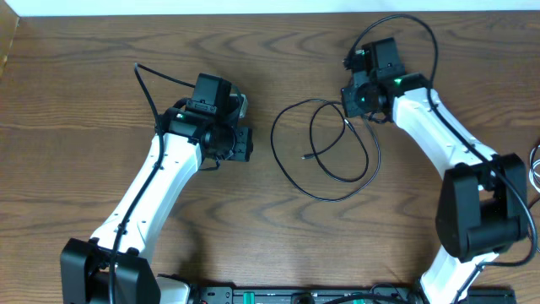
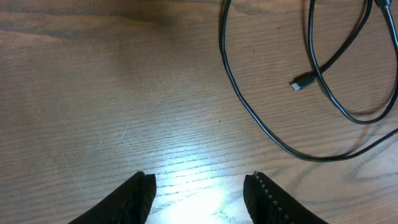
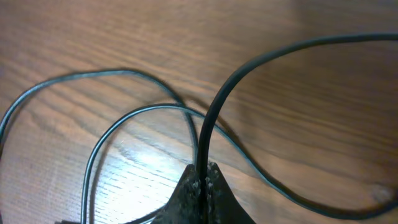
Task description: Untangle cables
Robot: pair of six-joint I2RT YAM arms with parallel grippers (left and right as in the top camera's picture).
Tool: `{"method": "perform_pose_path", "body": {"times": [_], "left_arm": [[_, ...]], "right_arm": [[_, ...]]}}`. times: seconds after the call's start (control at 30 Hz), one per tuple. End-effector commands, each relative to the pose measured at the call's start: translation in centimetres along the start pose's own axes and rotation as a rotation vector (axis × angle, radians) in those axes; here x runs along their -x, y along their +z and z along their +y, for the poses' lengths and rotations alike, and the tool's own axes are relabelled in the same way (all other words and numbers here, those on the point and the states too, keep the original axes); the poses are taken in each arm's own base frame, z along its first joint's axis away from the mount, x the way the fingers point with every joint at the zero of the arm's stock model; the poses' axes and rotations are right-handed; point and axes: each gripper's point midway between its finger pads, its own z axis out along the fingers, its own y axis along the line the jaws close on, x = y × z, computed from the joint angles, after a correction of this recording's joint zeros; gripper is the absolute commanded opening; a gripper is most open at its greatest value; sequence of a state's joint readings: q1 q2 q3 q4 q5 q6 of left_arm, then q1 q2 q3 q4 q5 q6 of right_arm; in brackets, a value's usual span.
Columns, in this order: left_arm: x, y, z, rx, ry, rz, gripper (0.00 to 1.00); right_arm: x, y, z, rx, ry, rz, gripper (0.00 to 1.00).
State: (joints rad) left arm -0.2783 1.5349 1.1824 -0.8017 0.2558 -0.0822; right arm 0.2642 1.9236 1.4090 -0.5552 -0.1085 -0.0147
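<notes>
Right claw point(image 3: 204, 175) is pressed shut, pinching the black cable point(image 3: 214, 112) right at the fingertips. From the pinch the cable rises and arcs off to the right; two more strands of it curve across the table point(image 2: 93, 93) behind and to the left of the pinch. Overhead, that claw sits at the top right of the cable's loops, which lie on the wood between the two arms, nearer the right one. The plug point(image 2: 302, 83) lies flat inside the loops, touching neither claw. Left claw point(image 2: 199, 186) is about half open, nothing between its fingers point(image 2: 138, 196), tips low over bare wood; the cable's nearest curve is ahead and to the right of them, apart. Thin pale loops, likely the white cable point(image 1: 535, 165), show at the right table edge, too small to tell more.
</notes>
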Motion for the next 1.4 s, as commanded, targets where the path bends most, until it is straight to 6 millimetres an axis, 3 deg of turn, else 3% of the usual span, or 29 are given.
{"method": "perform_pose_path", "body": {"times": [0.0,0.1,0.2,0.3,0.37,0.5,0.7,0.93,1.2,1.37], "left_arm": [[0.1,-0.5,0.2,0.008,-0.008,-0.019,0.51],[0.1,-0.5,0.2,0.008,-0.008,-0.019,0.51],[0.1,-0.5,0.2,0.008,-0.008,-0.019,0.51],[0.1,-0.5,0.1,0.007,-0.008,-0.019,0.51],[0.1,-0.5,0.2,0.008,-0.008,-0.019,0.51],[0.1,-0.5,0.1,0.008,-0.008,-0.019,0.51],[0.1,-0.5,0.2,0.008,-0.008,-0.019,0.51],[0.1,-0.5,0.2,0.008,-0.008,-0.019,0.51],[0.1,-0.5,0.2,0.008,-0.008,-0.019,0.51],[0.1,-0.5,0.2,0.008,-0.008,-0.019,0.51]], "right_arm": [[-0.7,2.0,2.6,0.108,-0.158,0.020,0.04],[-0.7,3.4,3.5,0.117,-0.259,0.012,0.17],[-0.7,4.6,4.4,0.126,-0.395,-0.006,0.25],[-0.7,5.4,5.0,0.114,-0.523,-0.016,0.40],[-0.6,5.8,4.9,0.084,-0.586,-0.017,0.53],[-0.5,6.1,3.9,0.017,-0.647,-0.007,0.65],[-0.8,6.1,1.4,-0.093,-0.646,0.040,0.67],[-2.3,7.3,0.9,-0.045,-0.635,0.082,0.70],[-3.0,9.3,2.0,0.027,-0.616,0.068,0.71],[-2.3,9.3,2.9,0.098,-0.396,0.028,0.63]]}}
